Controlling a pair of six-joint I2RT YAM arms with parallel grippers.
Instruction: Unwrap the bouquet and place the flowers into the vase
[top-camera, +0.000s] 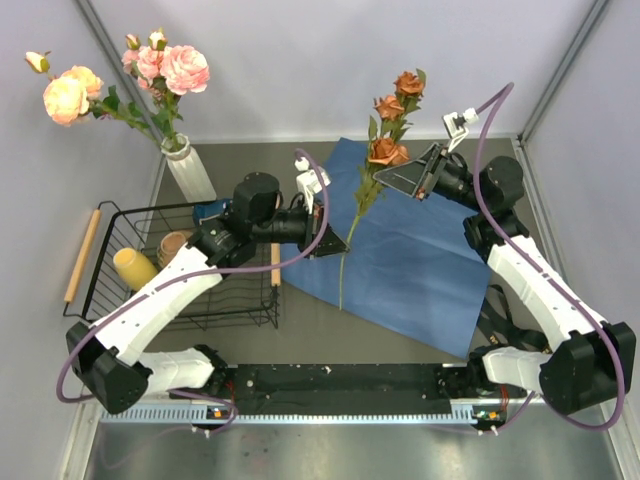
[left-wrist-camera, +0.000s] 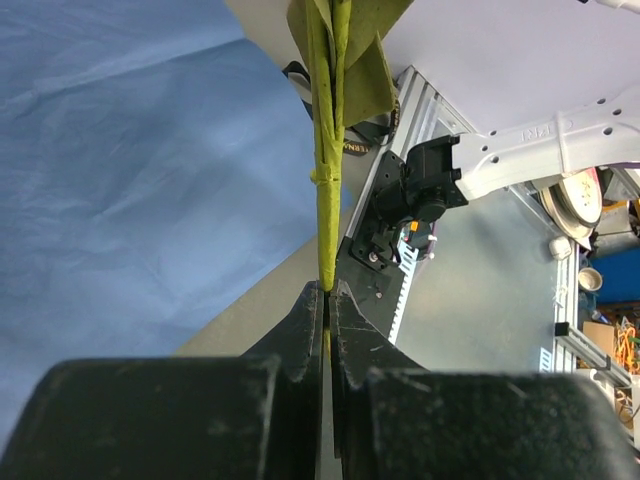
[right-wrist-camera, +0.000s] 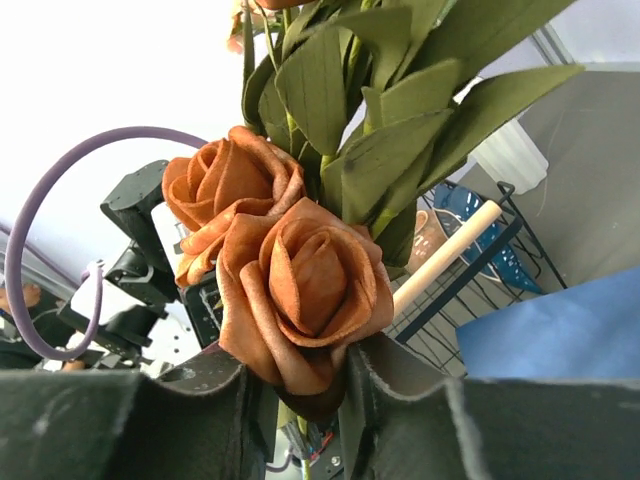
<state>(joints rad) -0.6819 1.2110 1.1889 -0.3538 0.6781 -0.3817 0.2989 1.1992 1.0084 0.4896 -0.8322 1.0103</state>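
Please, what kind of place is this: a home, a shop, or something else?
Probably a robotics lab test booth: plain white walls enclose the table, two arms are bolted to a metal rail at its edge, and the left wrist view shows workshop clutter beyond.

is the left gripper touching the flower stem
Touching. The left wrist view shows the left gripper shut on the stem, which is pinched partway down its lower half with no gap on either side.

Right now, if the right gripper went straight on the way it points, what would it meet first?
The rust-orange rose: the bloom sits between the fingers of the right gripper, with green leaves just behind it. Whether the fingers pinch it yet is unclear.
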